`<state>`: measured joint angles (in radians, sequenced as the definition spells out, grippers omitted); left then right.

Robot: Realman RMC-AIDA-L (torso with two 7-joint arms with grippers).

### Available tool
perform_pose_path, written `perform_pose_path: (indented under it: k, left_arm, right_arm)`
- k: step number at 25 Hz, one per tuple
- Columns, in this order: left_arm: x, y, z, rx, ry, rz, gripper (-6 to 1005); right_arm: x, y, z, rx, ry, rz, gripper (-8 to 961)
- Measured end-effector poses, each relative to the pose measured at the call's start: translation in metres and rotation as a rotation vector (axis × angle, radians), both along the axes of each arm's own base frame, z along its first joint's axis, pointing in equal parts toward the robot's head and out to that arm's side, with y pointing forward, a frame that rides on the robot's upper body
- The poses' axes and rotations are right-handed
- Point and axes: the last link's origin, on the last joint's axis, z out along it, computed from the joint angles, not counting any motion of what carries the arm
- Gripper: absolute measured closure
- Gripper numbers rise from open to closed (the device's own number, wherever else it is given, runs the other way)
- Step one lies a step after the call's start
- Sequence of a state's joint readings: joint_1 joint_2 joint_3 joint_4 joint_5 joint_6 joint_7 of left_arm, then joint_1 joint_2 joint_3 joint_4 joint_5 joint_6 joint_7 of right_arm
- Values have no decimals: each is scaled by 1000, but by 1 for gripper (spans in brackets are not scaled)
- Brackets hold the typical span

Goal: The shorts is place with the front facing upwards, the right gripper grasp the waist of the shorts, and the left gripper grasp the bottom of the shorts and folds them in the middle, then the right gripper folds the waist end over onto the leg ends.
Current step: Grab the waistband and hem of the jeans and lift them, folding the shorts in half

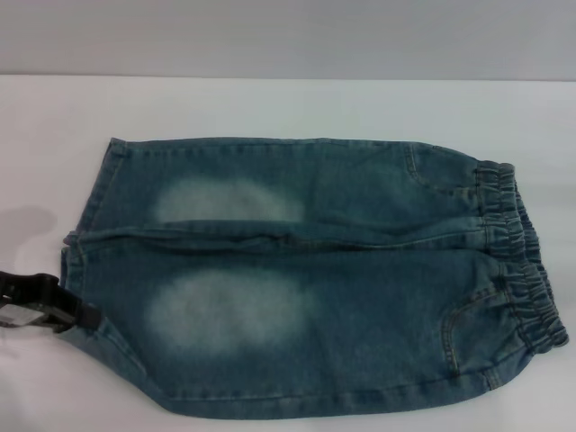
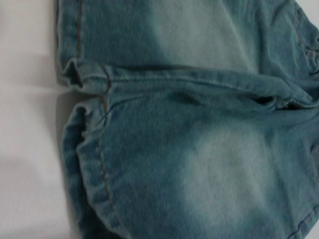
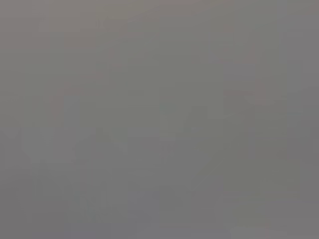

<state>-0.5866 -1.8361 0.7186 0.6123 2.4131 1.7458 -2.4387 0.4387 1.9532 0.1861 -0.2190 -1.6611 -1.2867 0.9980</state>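
The blue-green denim shorts [image 1: 342,288] lie flat, front up, on the white table [image 1: 270,108], with pale faded patches on both thighs. The waist of the shorts [image 1: 522,261], a gathered elastic band, points right. The bottom of the shorts [image 1: 90,225], the two hemmed leg ends, points left. My left gripper [image 1: 76,315], black and blocky, reaches in from the left edge and meets the hem of the nearer leg. The left wrist view shows both leg hems [image 2: 99,164] close up, the nearer one partly lifted off the table. My right gripper is out of view; its wrist view is plain grey.
White tabletop surrounds the shorts, with a wide bare strip behind them up to the grey wall [image 1: 288,36]. The waistband's near corner [image 1: 553,337] lies close to the right edge of the head view.
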Motion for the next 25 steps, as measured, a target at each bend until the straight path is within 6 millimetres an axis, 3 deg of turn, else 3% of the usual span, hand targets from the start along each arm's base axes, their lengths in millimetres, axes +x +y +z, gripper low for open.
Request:
perform_pose_path:
  k: [9,15,19,25]
  left_arm:
    - [4,12,9,60,1,-12,956]
    - [6,17,16,102,-15,-12,956]
    - [6,19,18,121,-21,-12,955]
    - [6,20,19,130,-19,-16,955]
  right_arm:
    - [-49,12,44,-582,-82,230,235]
    - [-78,10,59,-928,-253,264,235]
    - [-87,8,53,-1120,-380,263,239]
    - [-98,6,25,-1406,-565,279,252]
